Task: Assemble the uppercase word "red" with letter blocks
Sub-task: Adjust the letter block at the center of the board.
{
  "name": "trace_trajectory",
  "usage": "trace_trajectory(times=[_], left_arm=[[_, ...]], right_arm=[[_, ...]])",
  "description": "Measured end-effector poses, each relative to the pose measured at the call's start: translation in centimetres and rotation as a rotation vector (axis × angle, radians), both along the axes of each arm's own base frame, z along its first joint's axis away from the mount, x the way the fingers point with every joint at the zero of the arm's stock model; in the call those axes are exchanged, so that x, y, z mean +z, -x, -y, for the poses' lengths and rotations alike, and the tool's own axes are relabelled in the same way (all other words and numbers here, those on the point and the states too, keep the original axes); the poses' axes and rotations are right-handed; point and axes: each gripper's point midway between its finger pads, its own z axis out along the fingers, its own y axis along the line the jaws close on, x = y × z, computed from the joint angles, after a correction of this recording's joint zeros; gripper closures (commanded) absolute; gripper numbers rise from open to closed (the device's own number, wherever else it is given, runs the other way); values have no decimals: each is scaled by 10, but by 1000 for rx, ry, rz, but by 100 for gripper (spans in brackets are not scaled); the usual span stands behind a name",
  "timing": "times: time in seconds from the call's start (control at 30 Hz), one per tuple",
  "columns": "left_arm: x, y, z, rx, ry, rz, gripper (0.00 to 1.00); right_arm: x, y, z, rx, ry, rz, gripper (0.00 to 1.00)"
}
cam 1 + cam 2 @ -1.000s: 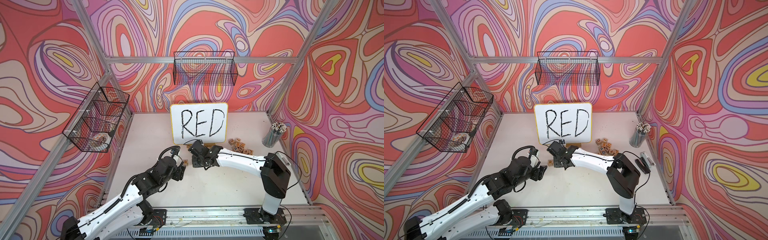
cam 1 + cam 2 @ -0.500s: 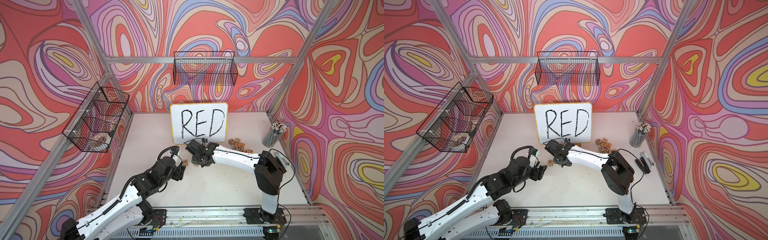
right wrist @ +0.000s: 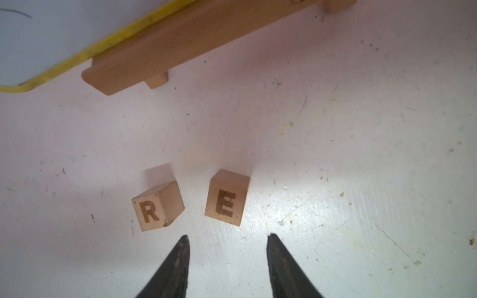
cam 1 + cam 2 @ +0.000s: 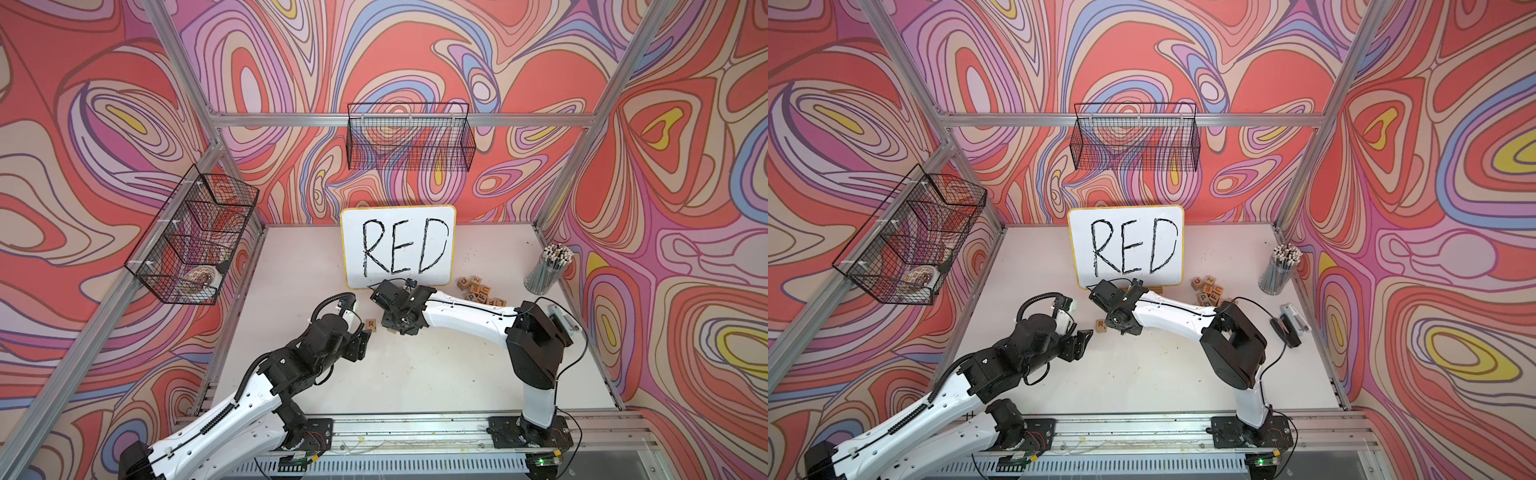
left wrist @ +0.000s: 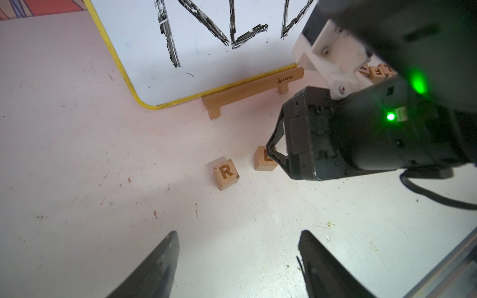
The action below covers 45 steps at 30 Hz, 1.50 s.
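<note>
The right gripper (image 3: 227,236) hangs low over the table (image 4: 415,365) with its jaws apart and nothing between them. Just beyond its fingertips (image 3: 184,241) the E block (image 3: 227,198) lies free, letter up. The R block (image 3: 152,211) sits close on the robot's left of it, not touching and turned a little out of line. The left gripper (image 5: 239,232) hovers nearby, also spread and empty, pointing at the same pair.

Both blocks lie in front of the white board (image 4: 397,245) and its wooden stand (image 3: 206,33). I judge two letters of three to be laid, so the step in hand is letting go of E and turning to D.

The next move calls for finding D in the loose pile of blocks (image 4: 482,291) beside the board, on the right. I cannot make out a D there. It then goes on the far side of E from R, in line and letter up. The skewed R may want a nudge.

Counted: two grippers, two laid blocks, one pile too jumbled to count exactly, one board, two wire baskets (image 4: 409,137) on the walls, and one cup of pencils (image 4: 548,270).
</note>
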Motion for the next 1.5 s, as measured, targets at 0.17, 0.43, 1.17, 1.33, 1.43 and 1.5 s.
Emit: trace_trajectory(times=[0.17,0.43,1.17,1.33,1.43,1.5], left_arm=[[2,0,0,0,6,6,24],[4,1,-1,0,12,12,24],[5,0,-2,7,9,16,24],[5,0,-2,7,9,16,24],[5,0,-2,8,9,17,24],[5,0,-2,9,8,18,24]], right_arm=[[-6,0,-1,-12,-8,-23,49],[-12,-7,1,-29,-26,-45,49],[-36,-16,-13,16,-52,-112,52],[-36,-15,-14,23,-54,-117,56],[-37,-15,-14,31,-53,-118,62],[-39,-15,-14,38,-51,-122,66]])
